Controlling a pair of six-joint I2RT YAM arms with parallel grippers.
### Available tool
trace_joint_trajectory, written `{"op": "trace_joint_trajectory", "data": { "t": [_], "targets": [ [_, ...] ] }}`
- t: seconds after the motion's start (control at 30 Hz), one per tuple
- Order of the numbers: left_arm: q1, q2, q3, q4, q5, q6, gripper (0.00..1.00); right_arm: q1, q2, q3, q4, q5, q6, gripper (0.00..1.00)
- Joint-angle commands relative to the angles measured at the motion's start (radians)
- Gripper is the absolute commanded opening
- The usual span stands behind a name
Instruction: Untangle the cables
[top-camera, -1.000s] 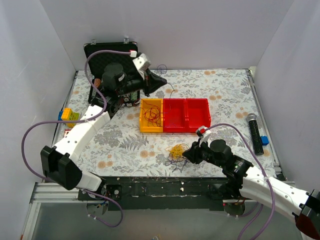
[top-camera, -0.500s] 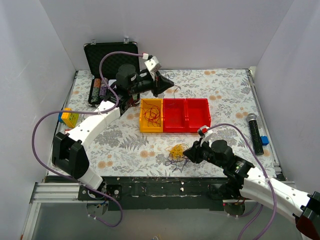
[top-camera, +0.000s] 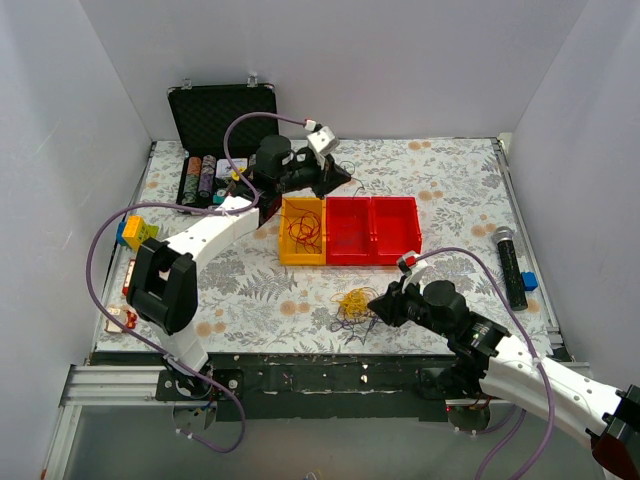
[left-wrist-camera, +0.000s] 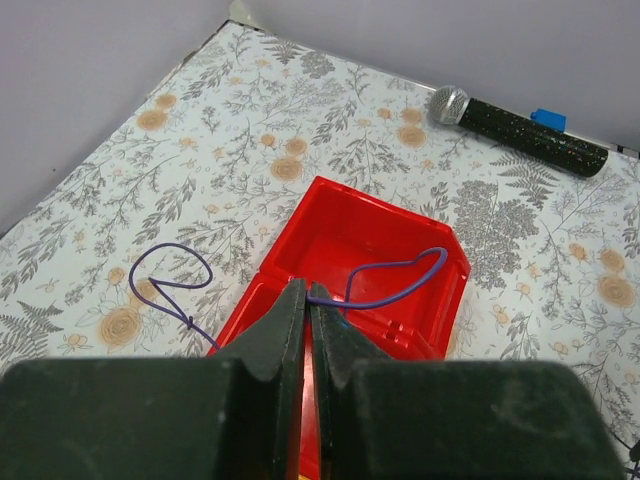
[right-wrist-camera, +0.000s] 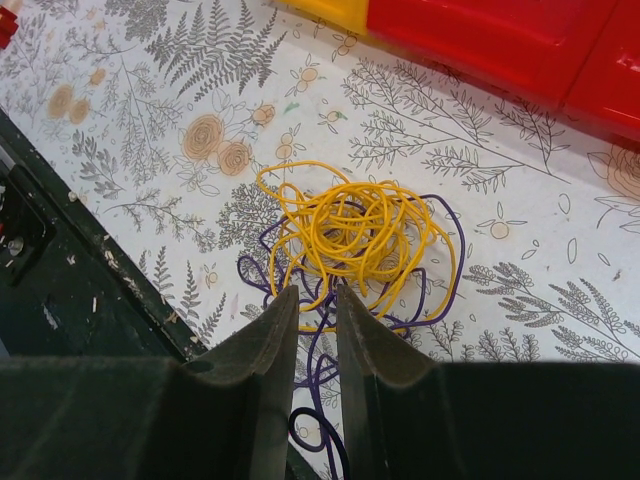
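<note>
Floral tabletop (top-camera: 450, 180), left arm (top-camera: 215, 228) extended beside red bin (left-wrist-camera: 370, 240), fingers (left-wrist-camera: 275, 330) pinching purple cable (left-wrist-camera: 395, 285)

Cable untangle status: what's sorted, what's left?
Done: red wires lie in the yellow bin. In hand: the left gripper is shut on a blue wire above a red bin. Left: yellow and purple wires lie tangled on the table at the right gripper.
</note>
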Motion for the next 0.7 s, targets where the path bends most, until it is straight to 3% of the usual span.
{"op": "trace_joint_trajectory", "data": {
  "t": [0.0,0.27,0.67],
  "targets": [
    [-0.010,0.000,0.026,0.034,-0.016,0.040,0.00,0.002,-0.007,0.004,0.008,0.015,0.001,0.29],
    [-0.026,0.028,0.034,0.025,-0.029,0.073,0.00,0.004,-0.007,-0.004,0.008,0.018,0.001,0.29],
    [-0.102,0.023,-0.094,-0.022,-0.078,0.103,0.00,0.004,-0.018,-0.010,-0.004,0.019,0.001,0.29]
  ]
}}
